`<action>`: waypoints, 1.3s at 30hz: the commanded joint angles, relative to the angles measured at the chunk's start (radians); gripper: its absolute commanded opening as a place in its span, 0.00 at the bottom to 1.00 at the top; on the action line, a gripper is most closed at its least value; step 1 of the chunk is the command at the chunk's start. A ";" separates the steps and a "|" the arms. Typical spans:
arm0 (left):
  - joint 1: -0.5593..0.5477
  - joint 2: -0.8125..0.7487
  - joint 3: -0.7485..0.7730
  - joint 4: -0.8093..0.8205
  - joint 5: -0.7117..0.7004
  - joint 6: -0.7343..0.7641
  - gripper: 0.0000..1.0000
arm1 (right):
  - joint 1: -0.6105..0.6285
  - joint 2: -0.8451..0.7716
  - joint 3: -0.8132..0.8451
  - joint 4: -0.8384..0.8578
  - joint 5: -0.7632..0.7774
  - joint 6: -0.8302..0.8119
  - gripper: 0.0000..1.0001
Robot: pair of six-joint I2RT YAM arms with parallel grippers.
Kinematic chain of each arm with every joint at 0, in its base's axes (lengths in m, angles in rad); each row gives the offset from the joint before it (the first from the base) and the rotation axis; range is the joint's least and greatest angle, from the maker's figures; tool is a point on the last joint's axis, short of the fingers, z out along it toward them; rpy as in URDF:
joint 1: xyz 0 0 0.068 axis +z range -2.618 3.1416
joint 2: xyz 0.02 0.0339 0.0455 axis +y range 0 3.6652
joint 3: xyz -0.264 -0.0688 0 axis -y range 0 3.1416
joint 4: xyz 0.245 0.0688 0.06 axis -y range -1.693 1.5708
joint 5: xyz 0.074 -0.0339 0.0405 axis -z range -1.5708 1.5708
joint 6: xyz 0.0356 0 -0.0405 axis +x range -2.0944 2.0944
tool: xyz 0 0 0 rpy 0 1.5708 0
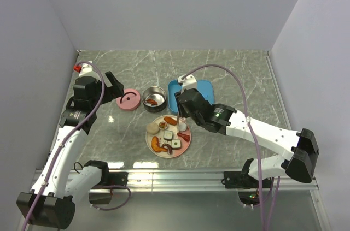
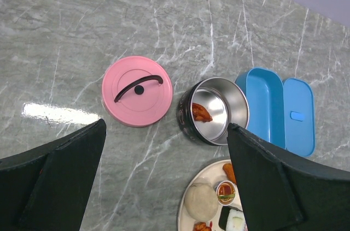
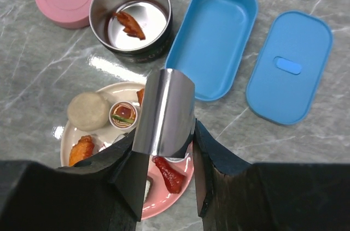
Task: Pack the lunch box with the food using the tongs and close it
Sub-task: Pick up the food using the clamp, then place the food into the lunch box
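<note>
My right gripper is shut on the silver tongs, whose arms reach down over the pink plate. On the plate lies the food: a beige bun, a small sauce round, an orange shrimp and a red sausage. The round steel lunch box stands open behind the plate with one shrimp inside. Its pink lid lies to its left. My left gripper hangs open above the table just left of the lid, holding nothing.
A blue oblong box stands empty right of the steel one, its blue lid flat beside it. In the top view my right arm crosses above the plate's right side. Walls close in the table on three sides.
</note>
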 commanded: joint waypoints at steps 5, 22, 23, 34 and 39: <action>-0.004 0.002 -0.004 0.046 0.007 -0.004 0.99 | 0.006 -0.009 0.138 -0.016 0.062 -0.055 0.24; -0.004 0.006 0.025 0.013 -0.010 0.026 0.99 | -0.063 0.287 0.471 0.167 -0.004 -0.213 0.23; -0.004 0.006 0.033 0.010 -0.012 0.029 0.99 | -0.071 0.303 0.504 0.168 -0.021 -0.215 0.23; -0.004 0.010 0.040 0.003 -0.013 0.031 0.99 | -0.119 0.452 0.621 0.181 -0.097 -0.229 0.24; -0.004 0.010 0.040 0.003 -0.016 0.031 0.99 | -0.128 0.444 0.601 0.196 -0.119 -0.224 0.32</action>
